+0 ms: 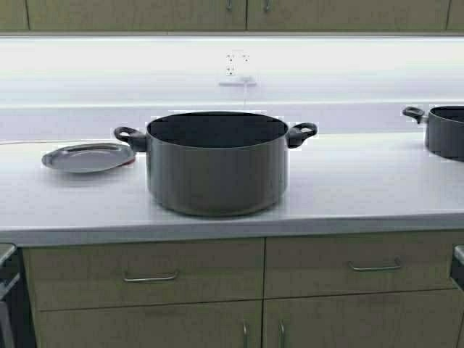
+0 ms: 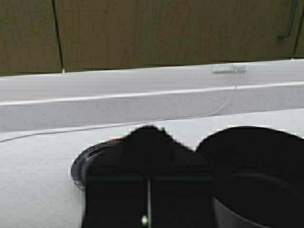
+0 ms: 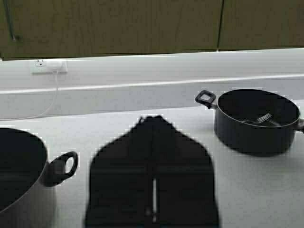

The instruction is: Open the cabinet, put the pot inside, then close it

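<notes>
- My left gripper (image 2: 148,142) hangs over the bench (image 1: 348,188), fingers pressed together, empty; steel plate (image 1: 88,156) just beyond it.
- The pot (image 1: 216,163) stands between my grippers, cabinet (image 1: 145,14) doors shut above.
- My right gripper (image 3: 152,124) is likewise closed, holding nothing; second pot (image 3: 255,119) beyond.

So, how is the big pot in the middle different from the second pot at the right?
The pot is larger and stands whole in the high view; the second pot is smaller and cut by that view's edge. Nothing shows inside the big pot, while the second pot holds a fork. Both are dark, lidless, with loop handles, on the white counter.
</notes>
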`<state>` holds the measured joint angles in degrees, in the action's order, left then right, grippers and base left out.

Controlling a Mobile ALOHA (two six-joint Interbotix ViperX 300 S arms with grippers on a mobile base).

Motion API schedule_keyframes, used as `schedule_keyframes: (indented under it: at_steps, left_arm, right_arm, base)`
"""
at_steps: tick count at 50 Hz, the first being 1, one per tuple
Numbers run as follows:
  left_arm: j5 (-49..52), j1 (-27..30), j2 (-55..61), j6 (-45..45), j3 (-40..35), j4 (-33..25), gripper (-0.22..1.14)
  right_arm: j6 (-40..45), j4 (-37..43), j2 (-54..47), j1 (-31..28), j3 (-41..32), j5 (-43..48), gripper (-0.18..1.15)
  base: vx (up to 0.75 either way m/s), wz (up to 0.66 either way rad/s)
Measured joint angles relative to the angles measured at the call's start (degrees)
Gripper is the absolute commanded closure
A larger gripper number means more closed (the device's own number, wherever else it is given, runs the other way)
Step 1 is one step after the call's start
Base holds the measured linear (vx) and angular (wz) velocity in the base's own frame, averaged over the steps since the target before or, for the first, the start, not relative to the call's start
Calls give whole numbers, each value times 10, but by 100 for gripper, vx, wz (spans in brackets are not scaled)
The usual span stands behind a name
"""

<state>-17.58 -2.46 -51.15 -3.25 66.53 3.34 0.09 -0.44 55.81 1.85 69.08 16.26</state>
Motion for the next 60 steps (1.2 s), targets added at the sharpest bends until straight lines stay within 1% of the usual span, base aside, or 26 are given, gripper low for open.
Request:
schedule_keyframes:
  at_steps: [31, 36, 39, 42, 44, 46, 47, 53, 55, 57, 60]
  left_arm:
    - [-2, 1, 3, 0, 0, 1, 89]
    - [-1, 0, 1, -2, 0, 0, 89]
    - [0, -10, -2, -2, 0, 0, 88]
    - [0, -30, -4, 4, 0, 2, 83]
    - [0, -47, -4, 7, 0, 6, 75]
    - [0, -66, -4, 8, 0, 15, 63]
    - [-1, -76, -3, 8, 0, 20, 54]
    - [2, -142, 18, -5, -9, 30, -2]
    - [3, -163, 30, -9, -18, 29, -18]
    - [4, -182, 44, -10, -25, 28, -17]
    - [4, -212, 71, -12, -43, 25, -10]
  right_arm:
    - [4, 0, -28, -4, -5, 0, 91]
    - [4, -6, -33, -19, -8, -1, 91]
    - [4, -16, -39, -35, -10, -1, 91]
    - [4, -25, -45, -57, -12, 0, 87]
    - [4, -28, -49, -75, -16, 3, 81]
    - [4, -32, -53, -97, -21, 9, 71]
    - [4, -33, -54, -108, -24, 11, 60]
    - [4, -46, -61, -182, -53, 29, 11]
    - [8, -45, -68, -195, -65, 29, -3]
    - [12, -43, -76, -204, -76, 27, -11]
    - [15, -36, -91, -216, -94, 22, -9]
  base:
    - [21, -4]
    - [22, -2]
    - [19, -2]
    - [16, 1]
    - [15, 2]
    - [14, 4]
    - [13, 5]
    - [12, 7]
    - [10, 10]
    - [9, 10]
    - [8, 10]
